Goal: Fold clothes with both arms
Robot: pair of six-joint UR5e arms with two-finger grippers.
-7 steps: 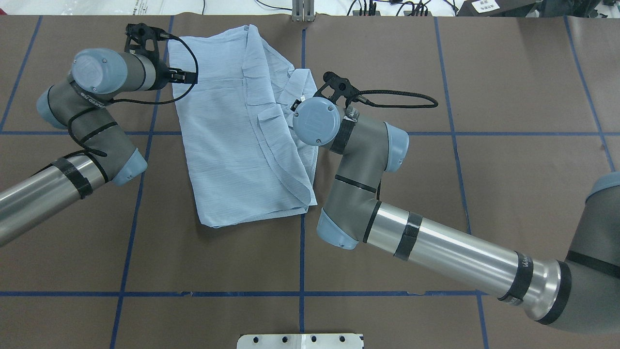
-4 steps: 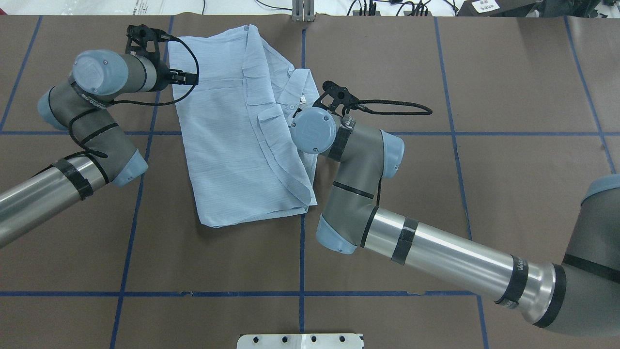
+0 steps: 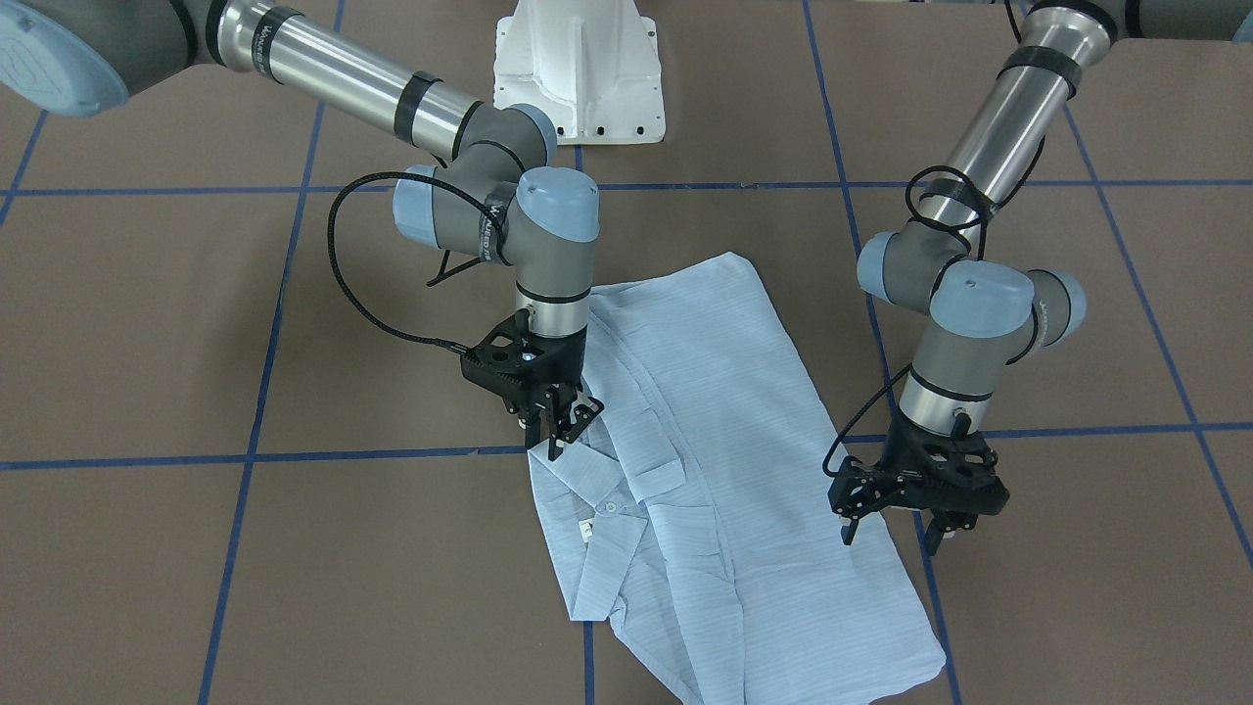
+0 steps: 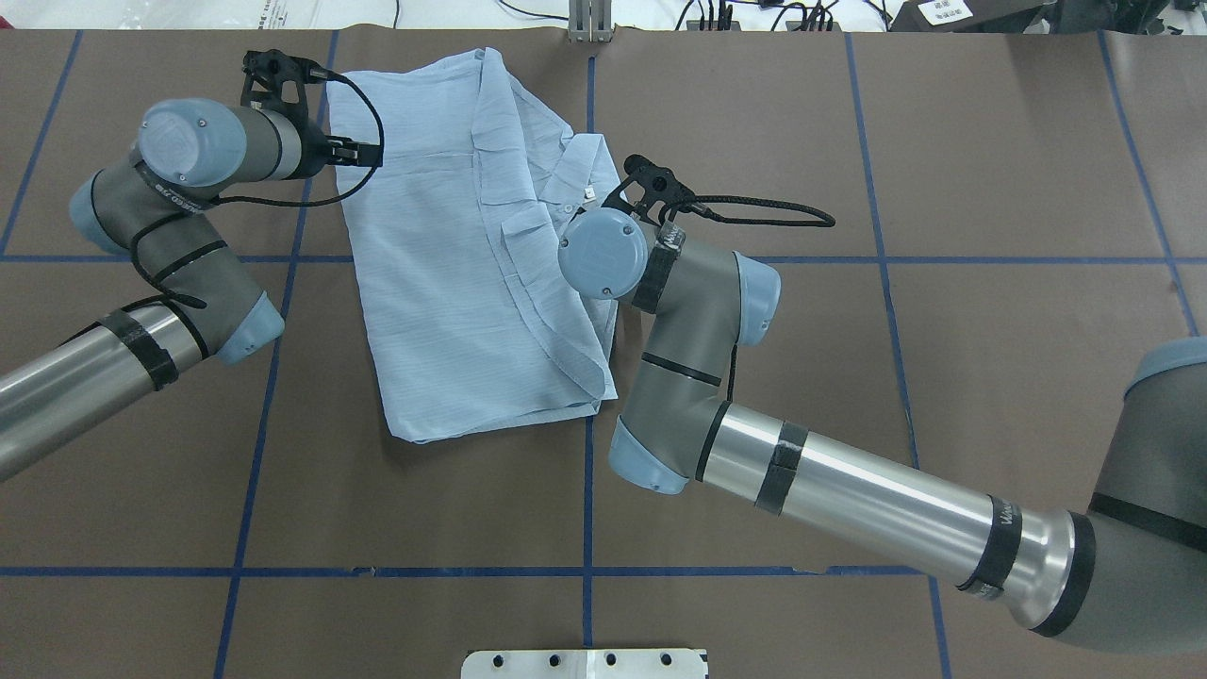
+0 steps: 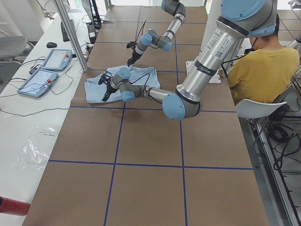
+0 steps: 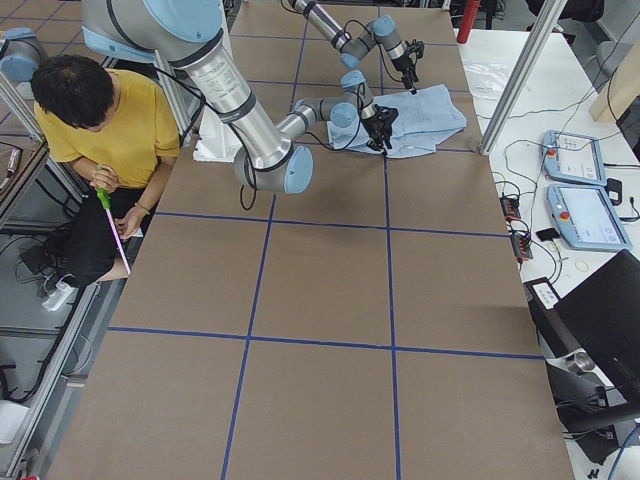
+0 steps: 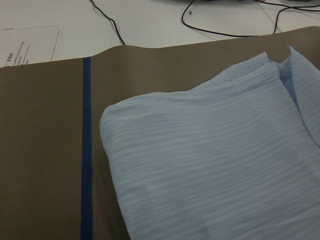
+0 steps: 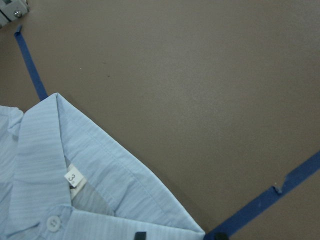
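**Item under inspection.** The shirt (image 4: 453,283) is lying flat on the brown surface (image 4: 849,377), between the two arms and toward the far side from the robot. No sleeve is trailing out in any view. The body is showing as a narrow, roughly rectangular panel, with one long flap doubled over along the robot's right side. The collar (image 8: 75,145) is sitting at the far right corner, with its size label (image 8: 73,178) facing up.

**Left arm (image 4: 189,141).** The left fingers (image 3: 848,529) are standing wide apart and holding nothing. They are hovering at the shirt's long edge near its far left corner, one finger over cloth and the other over bare surface.

**Right arm (image 4: 849,481).** The right fingers (image 3: 555,446) are pointing down at the shirt's edge just beside the collar. Their tips are appearing close together, but they are not yet pinching cloth, and I cannot tell whether they are closing.

**Progress, as a judgement.** The lengthwise folding is looking done, though the edges are lying loosely and crinkled. The crosswise fold, bringing the collar end over toward the hem, is appearing as the work left. Both arms are standing at the far corners, which suits that step. Neither grasp is confirmed.
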